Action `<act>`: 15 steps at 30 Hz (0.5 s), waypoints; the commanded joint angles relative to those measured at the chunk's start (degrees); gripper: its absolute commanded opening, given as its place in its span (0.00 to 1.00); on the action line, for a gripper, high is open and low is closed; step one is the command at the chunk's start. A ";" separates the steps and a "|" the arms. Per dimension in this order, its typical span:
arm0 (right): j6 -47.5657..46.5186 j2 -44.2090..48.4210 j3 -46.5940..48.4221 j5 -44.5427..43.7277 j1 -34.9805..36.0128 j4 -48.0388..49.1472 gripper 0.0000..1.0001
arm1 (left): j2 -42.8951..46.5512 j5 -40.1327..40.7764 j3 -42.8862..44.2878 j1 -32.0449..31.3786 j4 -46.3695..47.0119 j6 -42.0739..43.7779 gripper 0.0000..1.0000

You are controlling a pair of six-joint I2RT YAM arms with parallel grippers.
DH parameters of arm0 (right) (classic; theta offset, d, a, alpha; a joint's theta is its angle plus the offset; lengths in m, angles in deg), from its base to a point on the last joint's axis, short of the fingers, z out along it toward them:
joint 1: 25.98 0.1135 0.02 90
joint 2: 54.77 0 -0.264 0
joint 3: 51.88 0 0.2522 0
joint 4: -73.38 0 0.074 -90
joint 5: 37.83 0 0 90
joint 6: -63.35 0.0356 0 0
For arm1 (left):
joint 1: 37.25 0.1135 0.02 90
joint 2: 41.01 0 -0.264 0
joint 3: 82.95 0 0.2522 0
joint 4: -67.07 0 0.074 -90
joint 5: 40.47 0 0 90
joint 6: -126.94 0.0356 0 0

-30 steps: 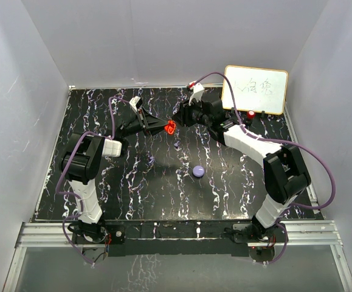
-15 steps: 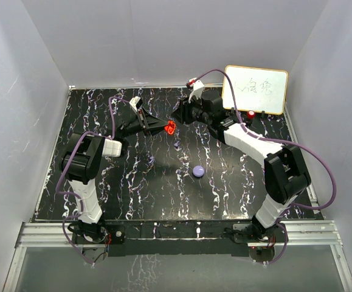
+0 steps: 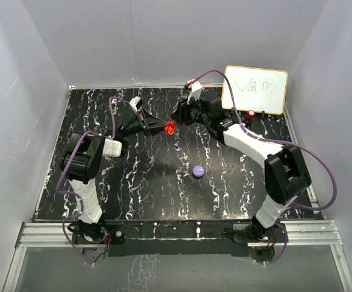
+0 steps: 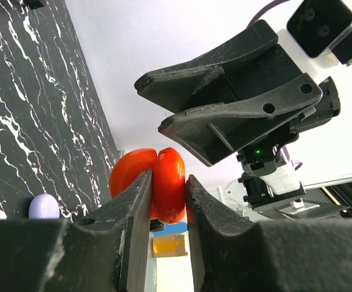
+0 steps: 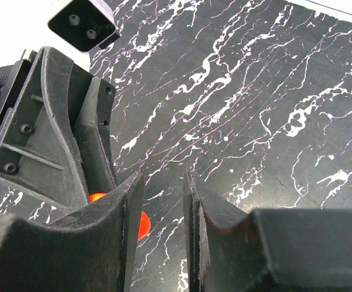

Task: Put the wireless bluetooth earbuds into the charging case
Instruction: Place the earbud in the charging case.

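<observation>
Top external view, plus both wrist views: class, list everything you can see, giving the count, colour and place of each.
red charging case: one, red, gripped above the table's far middle
purple round case: one, pale purple, table centre
tiny purple piece: one, pale purple, beyond that case; too small to identify
whiteboard: one, white, far right
small red object: one, red, below whiteboard; unclear
table: one, black, white marbling
left tool: shut on the red case
right tool: jaws apart, nothing visible between
</observation>
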 commanded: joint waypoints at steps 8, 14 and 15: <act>-1.16 3.55 1.77 0.03 1.00 0.85 0.30 | -0.89 0.19 1.53 -0.35 6.03 0.49 0.00; -1.20 4.06 1.07 -0.37 1.18 0.76 0.30 | -1.36 0.48 1.68 -0.30 6.64 0.13 0.00; -1.16 4.12 0.95 -0.45 1.18 0.76 0.30 | -1.41 0.56 1.69 -0.28 6.71 0.07 0.00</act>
